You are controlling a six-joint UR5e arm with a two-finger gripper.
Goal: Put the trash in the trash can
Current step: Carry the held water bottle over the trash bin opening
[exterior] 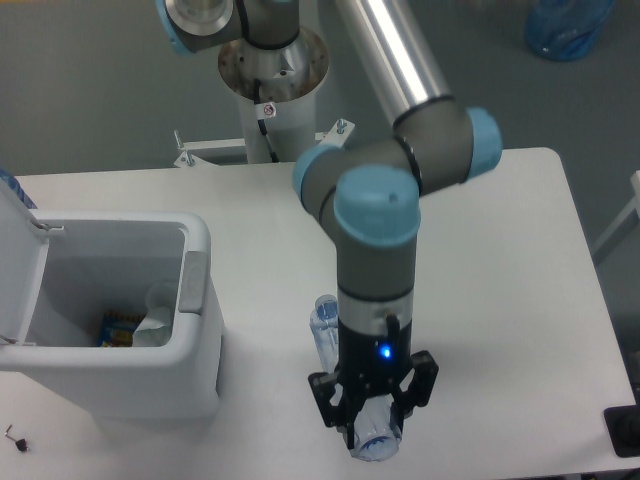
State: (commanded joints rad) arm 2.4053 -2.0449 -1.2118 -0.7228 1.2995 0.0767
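Observation:
The clear plastic bottle (pixel 325 325) is held above the white table (pixel 500 300) near its front edge, its cap end pointing away and its base (pixel 378 445) toward me. My gripper (pixel 374 418) points down at a slant over the bottle's lower half, with a black finger pressed against each side of it. The bottle is lifted clear of the table. The white trash can (pixel 195 300) stands at the left with its lid (pixel 20 260) swung open. The crumpled translucent-white wrapper (pixel 155 325) lies inside it.
A colourful blue-yellow packet (pixel 118 328) lies in the bin beside the wrapper. The arm's base column (pixel 272 90) stands behind the table's far edge. A blue bag (pixel 565 25) sits on the floor at the far right.

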